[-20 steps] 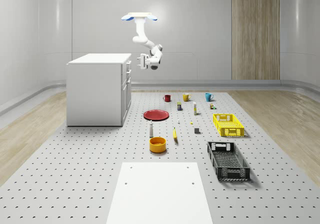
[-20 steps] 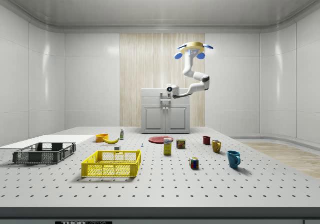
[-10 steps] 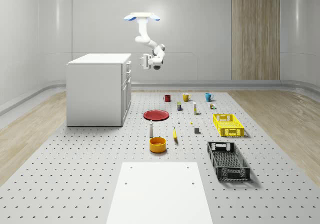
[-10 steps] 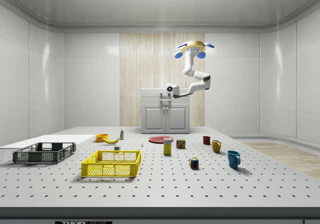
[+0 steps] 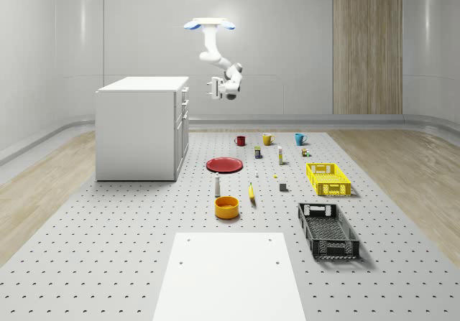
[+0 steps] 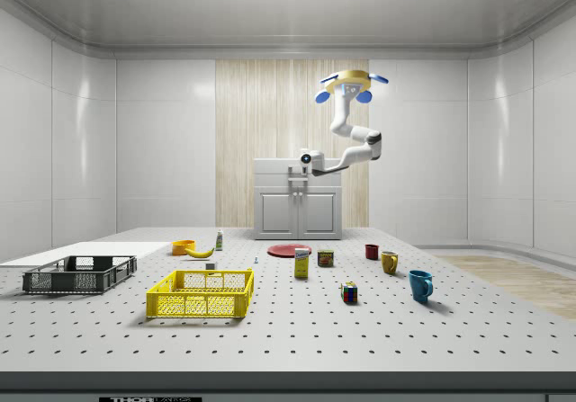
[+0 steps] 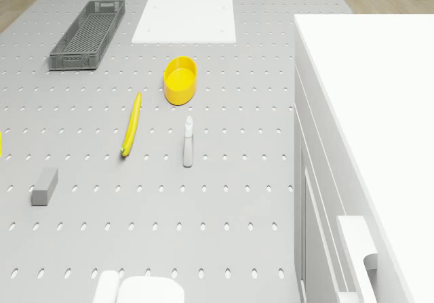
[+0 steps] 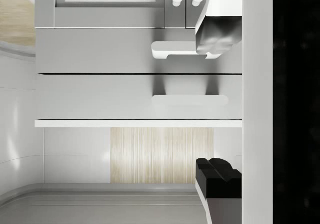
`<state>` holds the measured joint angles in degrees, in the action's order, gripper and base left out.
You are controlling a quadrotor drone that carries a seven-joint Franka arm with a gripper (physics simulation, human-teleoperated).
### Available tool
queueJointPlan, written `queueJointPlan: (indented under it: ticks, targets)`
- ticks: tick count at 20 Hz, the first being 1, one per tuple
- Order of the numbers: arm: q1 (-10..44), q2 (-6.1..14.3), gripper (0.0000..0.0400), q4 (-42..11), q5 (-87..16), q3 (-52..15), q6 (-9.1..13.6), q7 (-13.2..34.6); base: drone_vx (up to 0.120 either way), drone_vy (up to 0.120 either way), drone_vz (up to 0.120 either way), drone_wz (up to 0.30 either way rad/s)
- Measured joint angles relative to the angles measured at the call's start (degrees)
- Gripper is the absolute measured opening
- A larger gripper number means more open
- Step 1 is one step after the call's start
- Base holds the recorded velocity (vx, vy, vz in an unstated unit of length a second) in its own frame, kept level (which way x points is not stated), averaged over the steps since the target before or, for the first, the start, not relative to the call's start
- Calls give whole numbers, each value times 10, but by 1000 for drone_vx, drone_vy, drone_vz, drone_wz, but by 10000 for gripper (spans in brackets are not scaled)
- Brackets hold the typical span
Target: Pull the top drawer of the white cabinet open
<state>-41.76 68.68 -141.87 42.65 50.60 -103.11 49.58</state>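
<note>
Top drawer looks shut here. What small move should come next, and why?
Probably ease the gripper straight toward the top drawer handle. The drone hovers in front of the white cabinet, a gap separates gripper and drawer front, and the wrist view shows open fingers bracketing the handle's level.

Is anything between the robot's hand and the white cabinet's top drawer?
No. In the whole-scene view, only open air separates the hand from the top drawer of the white cabinet.
</note>
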Motion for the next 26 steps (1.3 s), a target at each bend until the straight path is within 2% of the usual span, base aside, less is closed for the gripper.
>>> queueJointPlan:
  ticks: [14, 26]
  targets:
    - [-16, -7, 305, -46, 52, -55, -71, -17, 0, 0, 0, 0]
    - [-41, -29, 305, -75, 118, -113, -139, -43, 0, 0, 0, 0]
